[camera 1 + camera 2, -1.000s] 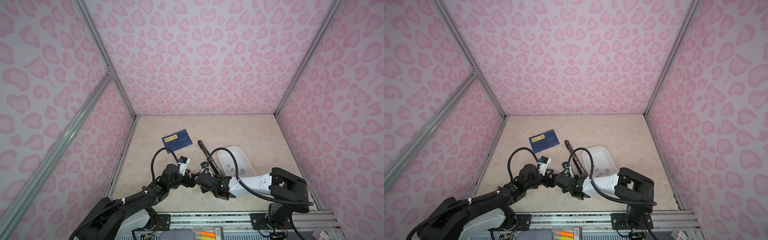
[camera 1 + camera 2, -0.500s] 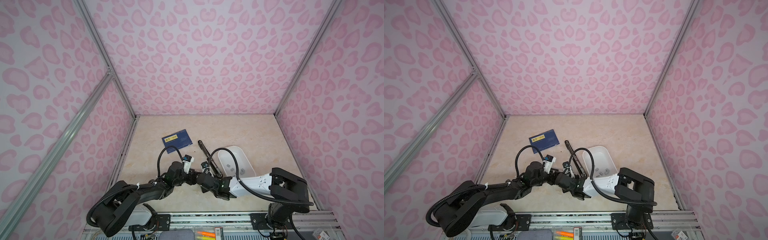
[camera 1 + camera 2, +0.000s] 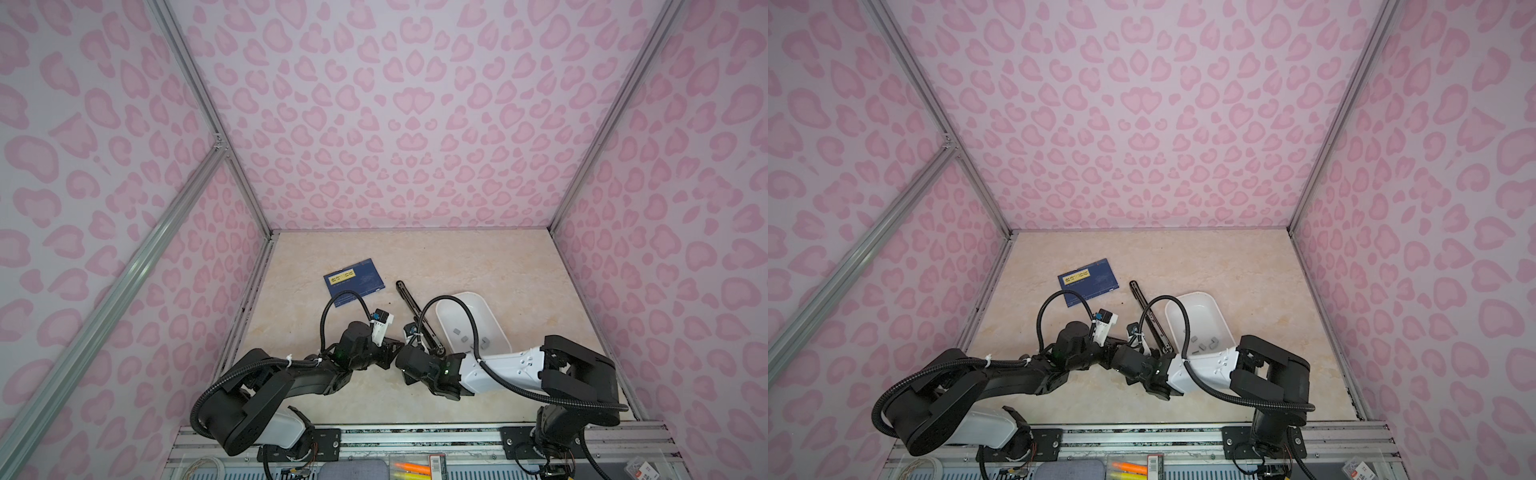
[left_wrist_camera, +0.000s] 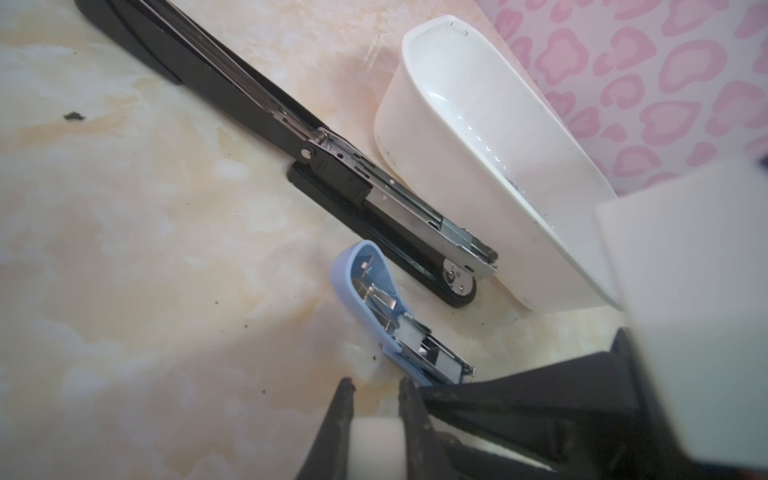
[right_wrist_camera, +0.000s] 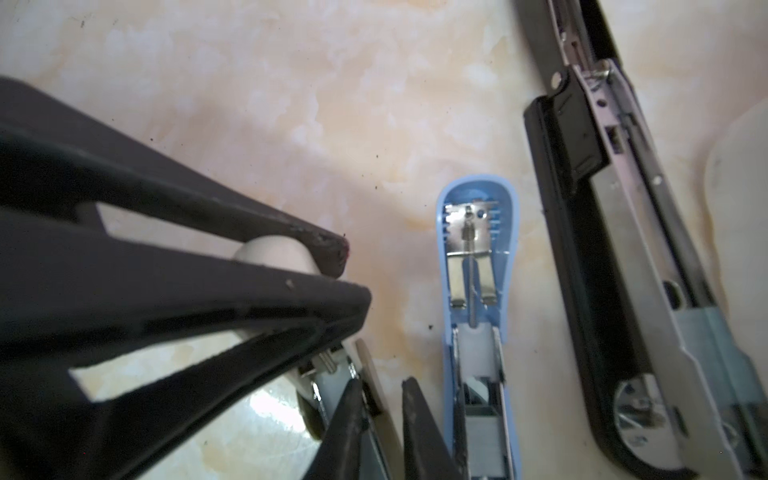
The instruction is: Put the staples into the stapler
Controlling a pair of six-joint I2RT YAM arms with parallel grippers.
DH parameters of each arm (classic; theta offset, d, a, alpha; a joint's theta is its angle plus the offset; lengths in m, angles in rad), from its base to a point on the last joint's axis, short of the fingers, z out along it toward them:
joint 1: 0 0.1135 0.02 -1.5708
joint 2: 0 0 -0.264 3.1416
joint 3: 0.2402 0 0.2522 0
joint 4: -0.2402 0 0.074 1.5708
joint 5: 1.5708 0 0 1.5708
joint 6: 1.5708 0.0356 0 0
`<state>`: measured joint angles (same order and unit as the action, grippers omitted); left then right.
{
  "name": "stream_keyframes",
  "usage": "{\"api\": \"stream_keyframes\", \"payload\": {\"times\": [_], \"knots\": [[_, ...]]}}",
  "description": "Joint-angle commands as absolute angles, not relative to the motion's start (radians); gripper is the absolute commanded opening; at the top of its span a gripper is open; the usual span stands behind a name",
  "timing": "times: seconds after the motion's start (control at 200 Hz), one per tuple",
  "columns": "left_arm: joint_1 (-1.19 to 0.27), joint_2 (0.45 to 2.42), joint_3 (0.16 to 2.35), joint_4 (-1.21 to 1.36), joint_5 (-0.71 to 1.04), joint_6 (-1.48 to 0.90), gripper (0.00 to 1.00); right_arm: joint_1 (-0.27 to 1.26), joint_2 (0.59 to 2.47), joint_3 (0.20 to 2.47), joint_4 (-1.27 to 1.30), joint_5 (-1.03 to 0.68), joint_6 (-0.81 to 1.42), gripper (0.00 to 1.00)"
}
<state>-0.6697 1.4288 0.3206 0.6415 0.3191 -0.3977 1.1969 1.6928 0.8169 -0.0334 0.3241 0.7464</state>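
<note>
- The small grey metal staple strips [image 3: 484, 343] lie loose in the white oval plastic tray [image 3: 490, 322], towards its near end.
- The small white plastic stapler [image 5: 274, 257] sits where the two arms meet. The left hand [image 4: 376, 390] is clamped narrowly on its rounded body.
- The right hand [image 5: 382, 383] is narrow too, with a cream edge of the same stapler between its fingers, beside the bare metal magazine.
- A small light-blue stapler [image 5: 478, 257] lies hinged open on the marbled beige bench [image 3: 457, 257], just beside the right hand.
- A long black stapler [image 4: 332, 174], opened flat, lies between the blue one and the tray.
- A dark blue card [image 3: 354, 282] lies farther back, to the left.
</note>
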Motion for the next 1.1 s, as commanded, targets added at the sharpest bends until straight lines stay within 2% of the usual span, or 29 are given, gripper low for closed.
{"api": "stream_keyframes", "payload": {"times": [0.0, 0.425, 0.94, 1.095], "knots": [[-0.667, 1.418, 0.324, 0.666, 0.286, -0.382, 0.16, 1.202, 1.696, 0.799, -0.089, 0.287, 0.755, 0.19], [-0.667, 1.389, 0.300, 0.674, 0.271, -0.368, 0.14, 1.212, 1.664, 0.738, -0.101, 0.281, 0.790, 0.19], [-0.673, 1.371, 0.295, 0.682, 0.309, -0.357, 0.14, 1.211, 1.681, 0.778, -0.101, 0.281, 0.760, 0.19], [-0.673, 1.370, 0.302, 0.672, 0.316, -0.357, 0.19, 1.210, 1.652, 0.770, -0.100, 0.309, 0.754, 0.20]]}}
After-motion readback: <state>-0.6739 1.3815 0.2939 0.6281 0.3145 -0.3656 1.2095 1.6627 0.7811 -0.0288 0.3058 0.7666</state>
